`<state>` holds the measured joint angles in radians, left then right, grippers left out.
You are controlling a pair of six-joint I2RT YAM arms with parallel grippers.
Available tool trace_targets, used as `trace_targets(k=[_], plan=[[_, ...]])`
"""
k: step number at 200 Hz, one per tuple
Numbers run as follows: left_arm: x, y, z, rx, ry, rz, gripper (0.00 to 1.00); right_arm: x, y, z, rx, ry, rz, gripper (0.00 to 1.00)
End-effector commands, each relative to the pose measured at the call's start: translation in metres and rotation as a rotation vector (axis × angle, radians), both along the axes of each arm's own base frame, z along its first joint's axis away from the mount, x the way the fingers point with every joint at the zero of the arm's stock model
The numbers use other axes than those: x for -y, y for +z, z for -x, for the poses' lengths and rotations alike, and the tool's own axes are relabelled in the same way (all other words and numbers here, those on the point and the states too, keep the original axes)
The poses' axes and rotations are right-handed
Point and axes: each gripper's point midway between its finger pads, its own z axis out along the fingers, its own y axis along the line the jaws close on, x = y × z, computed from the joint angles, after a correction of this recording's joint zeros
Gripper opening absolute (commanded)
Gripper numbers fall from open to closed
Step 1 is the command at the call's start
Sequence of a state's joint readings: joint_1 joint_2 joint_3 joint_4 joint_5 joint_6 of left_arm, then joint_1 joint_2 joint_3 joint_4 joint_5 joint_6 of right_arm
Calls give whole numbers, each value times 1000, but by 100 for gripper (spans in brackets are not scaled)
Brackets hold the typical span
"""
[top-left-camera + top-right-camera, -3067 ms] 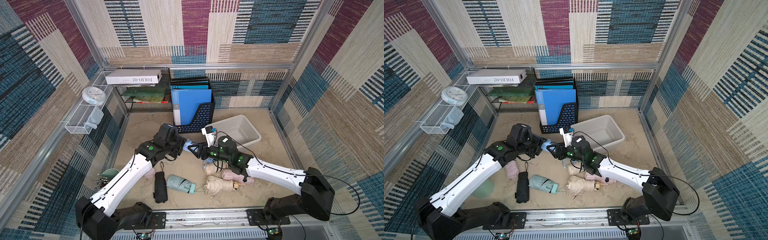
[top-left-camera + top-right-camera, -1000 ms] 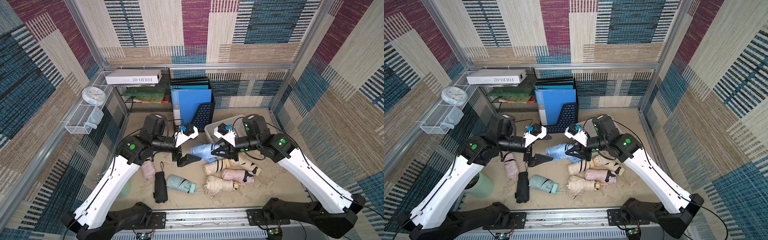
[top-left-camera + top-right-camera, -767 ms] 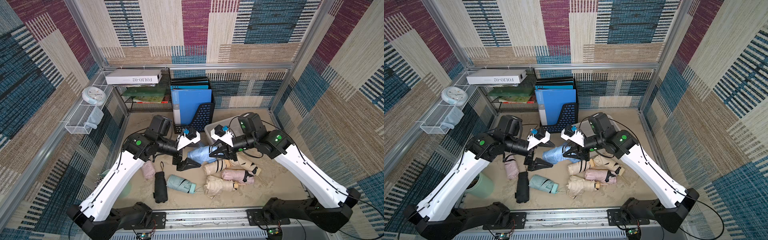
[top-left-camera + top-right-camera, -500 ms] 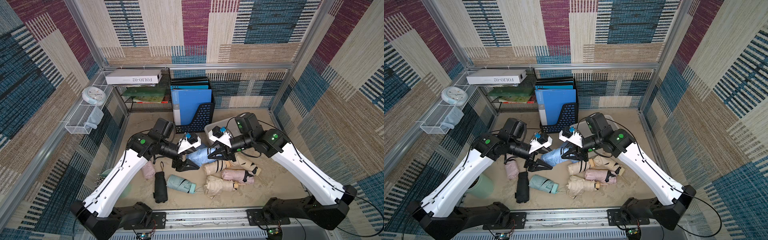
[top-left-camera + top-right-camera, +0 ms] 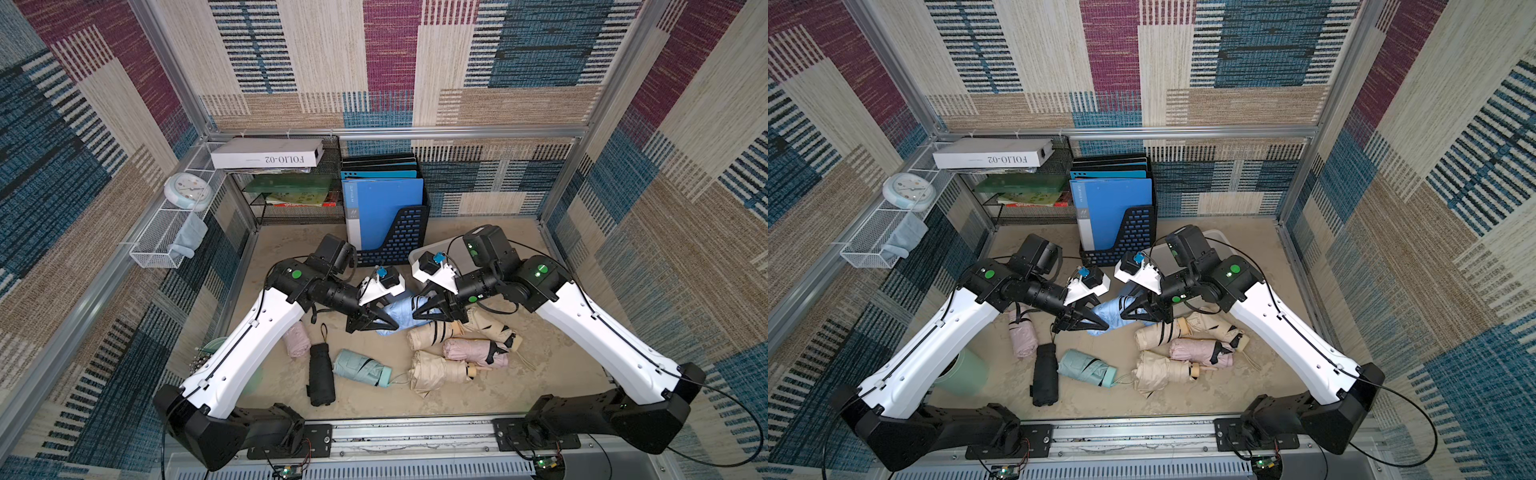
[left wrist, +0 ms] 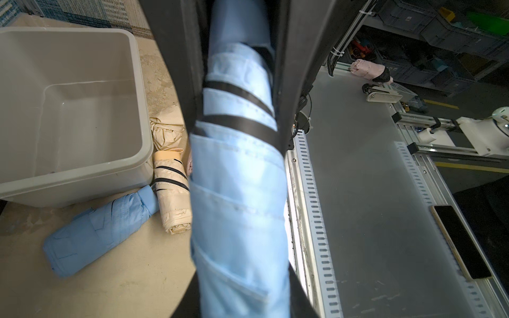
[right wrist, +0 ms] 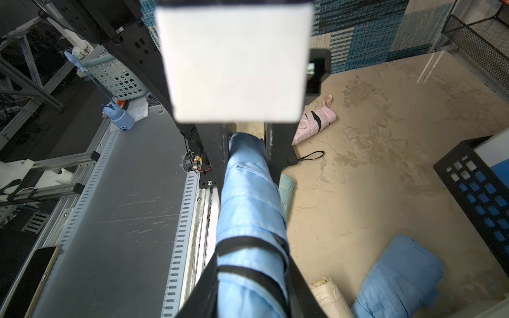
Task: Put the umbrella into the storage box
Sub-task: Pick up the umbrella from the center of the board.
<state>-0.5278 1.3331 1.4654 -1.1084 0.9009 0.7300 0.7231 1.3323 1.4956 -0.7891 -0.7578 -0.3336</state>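
A folded light blue umbrella [image 5: 401, 311] [image 5: 1106, 309] hangs above the sandy floor between my two grippers. My left gripper [image 5: 386, 322] [image 6: 245, 297] is shut on one end of it. My right gripper [image 5: 419, 316] [image 7: 252, 297] has its jaws against the other end, which carries the black strap, and the fabric fills the gap between them. The storage box [image 6: 143, 115] is a light grey tub standing empty just behind the right gripper. In both top views the right arm hides most of the storage box [image 5: 1219, 237].
A second blue umbrella [image 6: 96, 234] lies on the floor beside the tub. Beige [image 5: 436, 332], pink [image 5: 473, 351], mint [image 5: 361, 368] and black [image 5: 322, 372] umbrellas lie nearer the front. A black file holder [image 5: 399, 241] with blue folders stands at the back.
My left gripper has come in from the left and shut on the free end of the blue umbrella. My right arm has brought the umbrella slightly leftward.
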Motion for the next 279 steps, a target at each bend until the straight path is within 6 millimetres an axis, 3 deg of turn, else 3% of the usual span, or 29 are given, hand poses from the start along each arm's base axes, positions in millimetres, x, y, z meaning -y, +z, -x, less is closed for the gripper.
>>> trace_targets(k=[1, 18, 49, 80, 102, 118, 151, 204, 246, 279], plan=[[2, 7, 7, -5, -45, 36, 9, -6, 39, -25, 82, -137, -124, 64], [3, 8, 2, 8, -39, 29, 0, 1, 60, -40, 106, -270, -184, 73], [4, 8, -24, 76, 50, 12, 0, 31, 86, -77, 57, -631, -258, 78], [7, 29, -81, 247, 323, 101, 0, 71, 93, -96, -183, -977, -427, 78], [5, 52, -119, 259, 558, 215, 0, 81, 84, -94, -343, -1041, -581, 79], [0, 59, -140, 219, 707, 258, 0, 77, 70, -97, -418, -1041, -628, 82], [0, 68, -155, 208, 849, 381, 0, 46, 62, -110, -438, -957, -645, 85], [12, 68, -153, 252, 923, 416, 0, 4, 58, -127, -397, -860, -674, 87], [21, 71, -151, 312, 924, 427, 0, -7, 60, -140, -358, -876, -725, 88], [25, 74, -149, 353, 932, 451, 0, -9, 49, -152, -388, -942, -743, 85]])
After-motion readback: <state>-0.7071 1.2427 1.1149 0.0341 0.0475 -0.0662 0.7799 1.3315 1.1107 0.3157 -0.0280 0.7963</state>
